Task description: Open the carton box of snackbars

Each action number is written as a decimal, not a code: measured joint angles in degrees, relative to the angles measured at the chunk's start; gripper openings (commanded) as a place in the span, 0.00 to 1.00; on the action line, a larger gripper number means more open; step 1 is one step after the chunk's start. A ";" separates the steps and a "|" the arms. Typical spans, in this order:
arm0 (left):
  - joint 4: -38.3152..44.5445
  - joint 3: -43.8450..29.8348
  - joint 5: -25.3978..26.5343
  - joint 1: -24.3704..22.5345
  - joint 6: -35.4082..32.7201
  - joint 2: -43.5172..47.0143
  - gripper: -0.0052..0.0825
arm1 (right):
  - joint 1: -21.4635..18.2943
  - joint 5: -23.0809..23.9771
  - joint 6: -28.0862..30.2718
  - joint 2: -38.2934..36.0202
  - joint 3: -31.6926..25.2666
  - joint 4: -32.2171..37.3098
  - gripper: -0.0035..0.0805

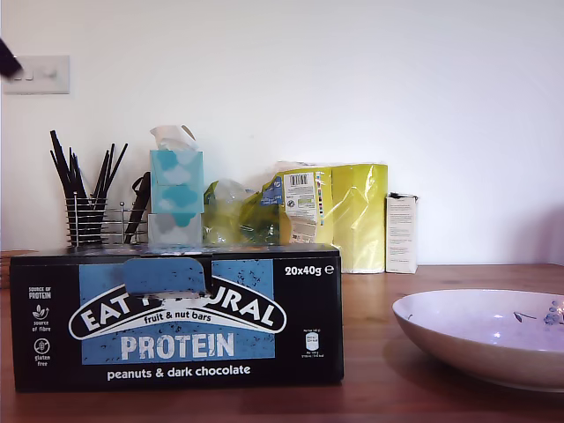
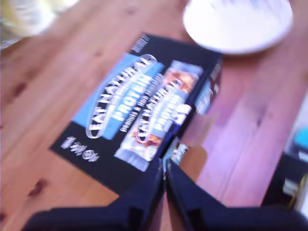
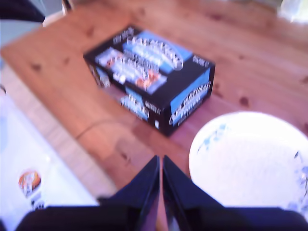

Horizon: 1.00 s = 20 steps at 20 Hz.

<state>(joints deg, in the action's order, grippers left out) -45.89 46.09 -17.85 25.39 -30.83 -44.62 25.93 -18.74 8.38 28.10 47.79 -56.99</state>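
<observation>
The carton box of snackbars stands closed on the wooden table at the exterior view's lower left, black with a blue front panel and a tab tucked into the front. The first wrist view looks down on the box, blurred, with my first gripper shut and empty above the box's near edge. In the second wrist view the box lies further off, and my second gripper hangs shut and empty over bare table beside the bowl. Neither gripper touches the box.
A wide white bowl sits at the exterior view's right, close to the box. Behind the box stand a tissue box, a wire holder of dark utensils, a yellow pack and a small white carton. A dark shape pokes in at the exterior view's upper left edge.
</observation>
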 measured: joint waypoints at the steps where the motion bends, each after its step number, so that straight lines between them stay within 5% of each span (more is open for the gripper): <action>1: 0.00 0.00 0.96 1.81 -1.75 -2.14 0.03 | 0.50 0.07 0.50 1.40 -0.02 -1.31 0.03; 6: 3.50 0.00 0.37 5.60 -3.76 -10.16 0.08 | 1.20 -1.66 0.50 4.33 -0.02 -1.79 0.03; 11: 9.44 0.00 -0.68 7.91 -3.91 -11.80 0.52 | 1.20 -1.95 -0.61 4.46 -0.02 -1.81 0.03; 16: 12.70 0.00 9.31 12.70 -4.02 -13.79 0.51 | 1.20 -1.95 -0.61 4.46 -0.02 -1.79 0.03; 20: 14.25 0.00 12.39 16.41 -4.04 -16.79 0.55 | 3.28 -4.26 0.55 3.91 -0.02 -0.11 0.03</action>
<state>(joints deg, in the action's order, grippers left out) -31.64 46.09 -5.45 41.80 -34.87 -61.41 29.21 -23.00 8.93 32.01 47.77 -57.10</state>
